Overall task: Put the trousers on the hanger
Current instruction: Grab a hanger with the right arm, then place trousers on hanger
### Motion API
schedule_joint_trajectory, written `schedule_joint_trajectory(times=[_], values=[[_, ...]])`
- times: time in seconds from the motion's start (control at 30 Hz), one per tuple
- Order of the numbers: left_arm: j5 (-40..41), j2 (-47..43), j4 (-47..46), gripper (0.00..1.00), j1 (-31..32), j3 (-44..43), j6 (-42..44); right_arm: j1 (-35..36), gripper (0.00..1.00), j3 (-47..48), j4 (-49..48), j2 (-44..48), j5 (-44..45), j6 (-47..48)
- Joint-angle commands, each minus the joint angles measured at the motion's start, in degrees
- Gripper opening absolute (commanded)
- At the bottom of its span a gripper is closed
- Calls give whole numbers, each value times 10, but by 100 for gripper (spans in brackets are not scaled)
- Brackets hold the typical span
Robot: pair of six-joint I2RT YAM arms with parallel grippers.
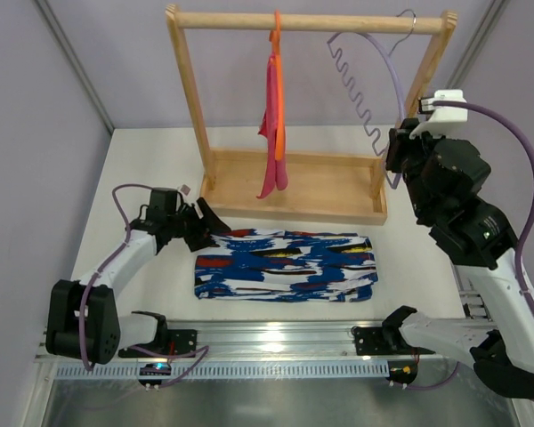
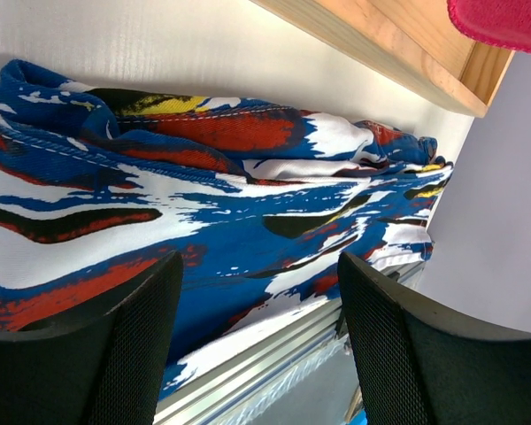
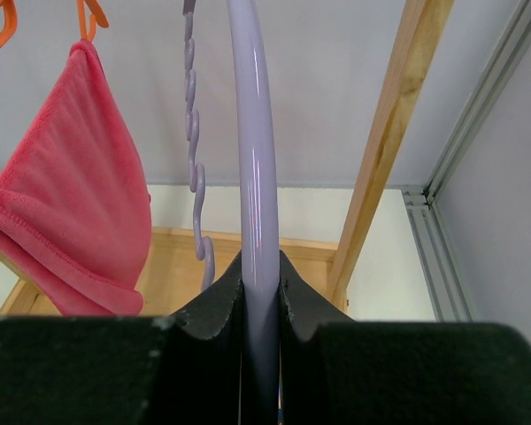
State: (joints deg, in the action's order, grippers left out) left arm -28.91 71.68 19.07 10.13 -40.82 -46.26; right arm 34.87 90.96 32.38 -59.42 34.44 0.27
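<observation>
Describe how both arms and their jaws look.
Left arm and right arm: white tubular links between bulky black joint housings, each trailing a looping purple cable. The right wrist carries a white block. Jaws are black; the left pair shows mesh texture.

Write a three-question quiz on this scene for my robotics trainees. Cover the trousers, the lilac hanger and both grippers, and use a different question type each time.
1. True or false: the trousers lie folded on the table, in front of the wooden rack.
2. Multiple choice: the right gripper is shut on
A. the trousers
B. the lilac hanger
C. the wooden rack
3. One word: in the left wrist view, is the left gripper, seen over the trousers, open or shut?

Key
1. True
2. B
3. Open
</observation>
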Motion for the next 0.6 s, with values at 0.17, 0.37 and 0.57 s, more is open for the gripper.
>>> schedule_joint_trajectory(times=[0.17, 0.37, 0.57], values=[[-19, 0, -29, 71, 2, -9, -1, 1, 4, -58, 50, 60, -40, -35], [-47, -19, -32, 69, 2, -29, 23, 6, 4, -259, 38, 148, -119, -177], [-62, -73, -38, 68, 29, -41, 35, 33, 4, -418, 20, 210, -115, -295]])
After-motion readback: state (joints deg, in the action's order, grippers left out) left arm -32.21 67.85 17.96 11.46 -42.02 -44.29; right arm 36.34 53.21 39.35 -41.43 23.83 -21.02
